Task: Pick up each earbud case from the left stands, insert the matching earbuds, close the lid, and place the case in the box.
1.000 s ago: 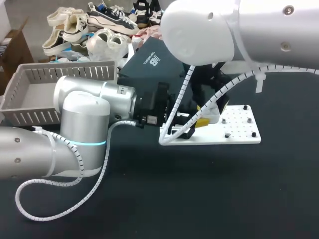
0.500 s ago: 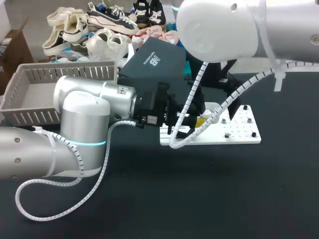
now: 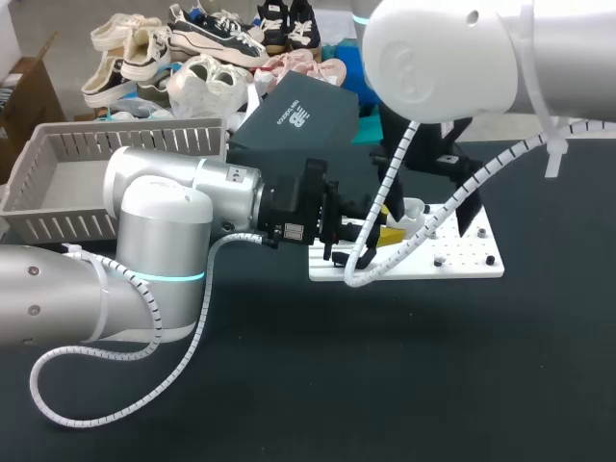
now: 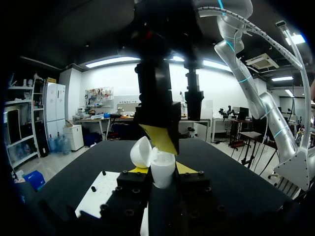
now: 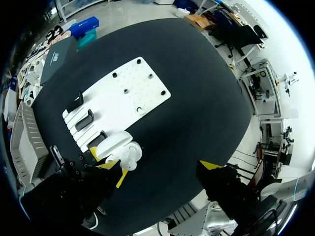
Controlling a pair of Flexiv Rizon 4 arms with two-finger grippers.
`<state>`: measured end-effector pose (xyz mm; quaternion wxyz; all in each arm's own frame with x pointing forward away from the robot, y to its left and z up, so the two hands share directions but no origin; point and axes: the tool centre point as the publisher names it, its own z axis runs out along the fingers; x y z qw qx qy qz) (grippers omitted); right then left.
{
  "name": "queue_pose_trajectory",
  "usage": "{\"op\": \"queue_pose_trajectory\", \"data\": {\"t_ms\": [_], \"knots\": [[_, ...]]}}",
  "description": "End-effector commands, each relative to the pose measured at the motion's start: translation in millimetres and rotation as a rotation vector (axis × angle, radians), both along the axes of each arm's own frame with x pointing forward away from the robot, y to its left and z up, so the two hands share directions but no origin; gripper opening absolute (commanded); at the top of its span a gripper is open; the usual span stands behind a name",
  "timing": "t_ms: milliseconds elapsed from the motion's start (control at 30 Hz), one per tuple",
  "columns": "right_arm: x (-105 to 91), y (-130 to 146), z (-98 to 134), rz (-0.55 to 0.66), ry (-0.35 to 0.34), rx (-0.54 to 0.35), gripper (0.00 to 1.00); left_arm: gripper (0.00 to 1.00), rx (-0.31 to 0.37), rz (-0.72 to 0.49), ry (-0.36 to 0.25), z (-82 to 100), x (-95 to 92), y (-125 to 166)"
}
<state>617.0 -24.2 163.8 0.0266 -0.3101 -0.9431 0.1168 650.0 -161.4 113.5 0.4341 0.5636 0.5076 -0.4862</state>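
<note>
A white earbud case (image 4: 163, 170) stands upright with its lid (image 4: 140, 152) tipped open, and my left gripper (image 4: 162, 172) is shut on its lower half. In the head view the case (image 3: 412, 210) sits over the far middle part of the white stand plate (image 3: 467, 255), at the end of my left gripper (image 3: 385, 231). My right gripper (image 3: 428, 197) hangs just above the case, open wide and holding nothing. In the right wrist view the right gripper (image 5: 160, 167) is spread far apart, with the case (image 5: 120, 147) under its one side. I cannot see what lies inside the case.
Black stands (image 5: 88, 118) line one end of the plate (image 5: 133, 91), and small pegs dot the other end. A grey slatted basket (image 3: 58, 183) sits at the far left. A dark flat box (image 3: 298, 115) lies behind the plate. Cable loops from my right arm hang in front of the case.
My right gripper has opened wide and shifted slightly to the right. The left arm and the case have stayed where they were.
</note>
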Motion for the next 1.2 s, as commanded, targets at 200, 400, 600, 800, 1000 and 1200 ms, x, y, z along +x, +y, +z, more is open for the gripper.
{"op": "queue_pose_trajectory", "data": {"t_ms": [200,400,600,800,1000,1200], "knots": [[0.0,-1.6,2.4,0.012,-0.011,0.019,1.0,0.0,0.0,0.001,0.0,-0.4,0.1,-0.3],[-2.1,4.3,3.5,0.045,-0.016,0.038,1.0,0.0,0.0,0.001,0.0,-0.4,0.1,-0.3],[-14.4,4.8,9.0,0.076,0.001,0.044,1.0,0.0,0.0,0.001,0.0,-0.4,0.1,-0.3],[-20.6,3.2,9.3,0.084,-0.003,0.035,1.0,0.0,0.0,0.001,0.0,-0.4,0.1,-0.3],[-15.1,-5.6,3.2,0.051,0.01,0.029,1.0,0.0,0.0,0.001,0.0,-0.4,0.1,-0.3],[-9.0,-12.2,1.0,0.031,0.007,0.025,1.0,0.0,0.0,0.001,0.0,-0.4,0.1,-0.3]]}}
